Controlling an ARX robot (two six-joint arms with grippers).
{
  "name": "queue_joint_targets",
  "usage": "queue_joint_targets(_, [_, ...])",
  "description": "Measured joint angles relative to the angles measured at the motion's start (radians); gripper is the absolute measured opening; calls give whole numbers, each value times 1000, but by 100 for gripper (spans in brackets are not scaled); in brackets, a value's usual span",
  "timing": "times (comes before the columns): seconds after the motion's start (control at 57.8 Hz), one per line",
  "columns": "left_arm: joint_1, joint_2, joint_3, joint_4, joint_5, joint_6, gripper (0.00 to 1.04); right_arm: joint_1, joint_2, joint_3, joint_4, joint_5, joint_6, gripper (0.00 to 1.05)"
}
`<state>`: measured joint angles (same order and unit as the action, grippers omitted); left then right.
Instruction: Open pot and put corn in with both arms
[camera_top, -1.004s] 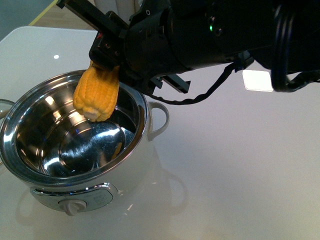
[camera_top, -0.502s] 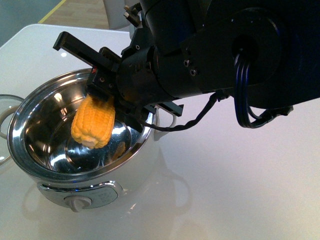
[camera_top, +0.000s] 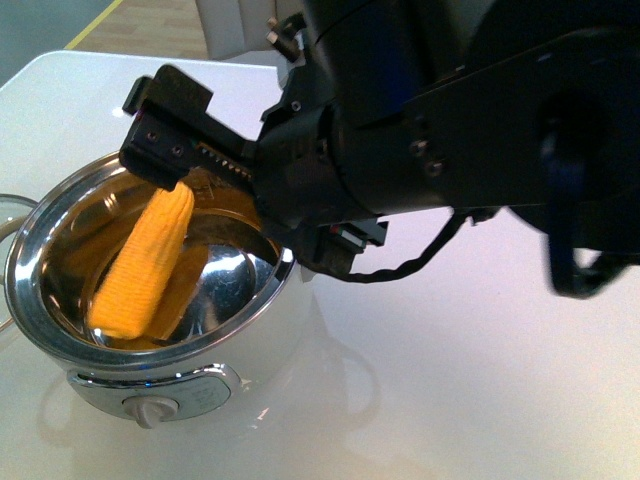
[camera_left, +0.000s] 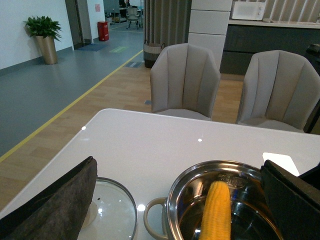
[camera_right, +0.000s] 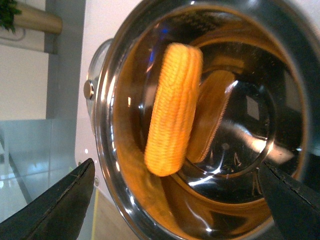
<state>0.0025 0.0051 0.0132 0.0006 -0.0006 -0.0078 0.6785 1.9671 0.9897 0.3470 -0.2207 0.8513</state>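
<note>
corn (camera_top: 142, 268) inside open pot (camera_top: 60, 330)

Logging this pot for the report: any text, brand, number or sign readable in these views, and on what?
None can be read.
Pot: faint stamped marks on its inner wall, too blurred to read.
Knob panel: no legible marking.
Red bin in the hallway: too small to tell.

The right gripper (camera_top: 200, 150) and its bulky arm (camera_top: 450, 130) block the pot's (camera_top: 60, 340) far right rim. The corn (camera_top: 140, 265) leans across the bowl's left half. Right of the pot the bench (camera_top: 480, 380) lies bare; a glass lid (camera_left: 112, 210) sits left.
</note>
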Motion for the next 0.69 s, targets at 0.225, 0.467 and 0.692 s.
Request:
queue_joint_targets(0.225, [0, 0, 0, 0, 0, 0, 98, -253, -396, -270, -52, 285, -175, 96])
queue_joint_targets(0.467, [0, 0, 0, 0, 0, 0, 98, -359, -614, -293, -149, 465, -306, 96])
queue_joint_targets(0.692, [0, 0, 0, 0, 0, 0, 98, -426, -839, -425, -214, 554, -447, 96])
